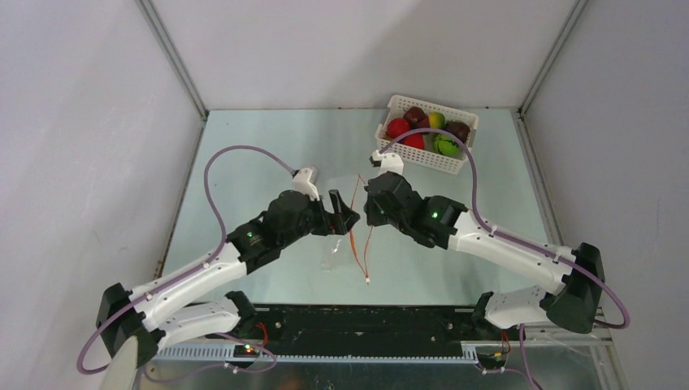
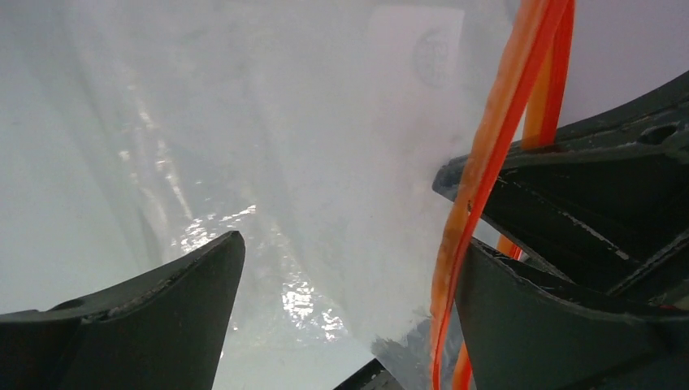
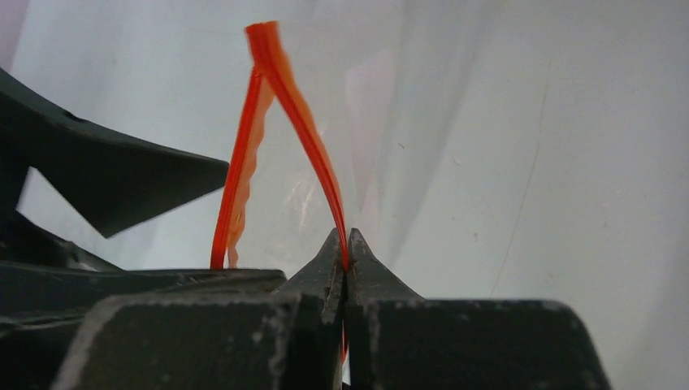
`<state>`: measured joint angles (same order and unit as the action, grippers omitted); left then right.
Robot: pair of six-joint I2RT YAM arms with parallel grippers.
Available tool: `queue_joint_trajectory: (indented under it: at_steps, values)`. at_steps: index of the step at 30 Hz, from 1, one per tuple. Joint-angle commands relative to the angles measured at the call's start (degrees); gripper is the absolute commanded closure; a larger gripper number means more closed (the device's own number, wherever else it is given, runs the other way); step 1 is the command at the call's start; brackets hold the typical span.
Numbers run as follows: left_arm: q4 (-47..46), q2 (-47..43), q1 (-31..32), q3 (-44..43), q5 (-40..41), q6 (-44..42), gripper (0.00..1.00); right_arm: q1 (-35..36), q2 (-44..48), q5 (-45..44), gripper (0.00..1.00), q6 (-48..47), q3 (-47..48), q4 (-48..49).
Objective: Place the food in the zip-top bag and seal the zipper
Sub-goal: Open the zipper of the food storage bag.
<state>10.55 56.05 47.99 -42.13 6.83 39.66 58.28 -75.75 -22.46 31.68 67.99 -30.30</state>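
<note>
The clear zip-top bag (image 1: 337, 244) is held up over the middle of the table between both grippers. Its orange-red zipper (image 1: 355, 236) hangs as two parted strips, with a white slider tab (image 1: 367, 281) at the low end. My right gripper (image 3: 347, 253) is shut on one zipper strip (image 3: 305, 130). My left gripper (image 2: 349, 284) stands open around the bag film (image 2: 309, 162), the other strip (image 2: 487, 162) lying against its right finger (image 2: 552, 325). The food (image 1: 422, 130), red, maroon and green balls, lies in the basket at the back right.
The white perforated basket (image 1: 422, 161) stands at the back, right of centre, by the wall. Both arms meet over the table's centre, gripper (image 1: 345, 213) facing gripper (image 1: 370, 203) closely. The right arm's fingers (image 2: 585, 187) show dark in the left wrist view.
</note>
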Motion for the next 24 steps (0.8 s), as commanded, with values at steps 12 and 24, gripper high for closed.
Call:
queue_joint_trajectory:
  at_steps: [12,24]
  values:
    - [9.88,8.33,6.49,-8.2,15.23,3.9,0.54,0.44,3.72,2.36,1.0,3.92,4.61,-0.01]
    - [32.75,2.43,6.89,-19.21,38.17,6.77,1.0,-4.59,6.83,-3.02,1.0,-12.12,5.06,-9.79]
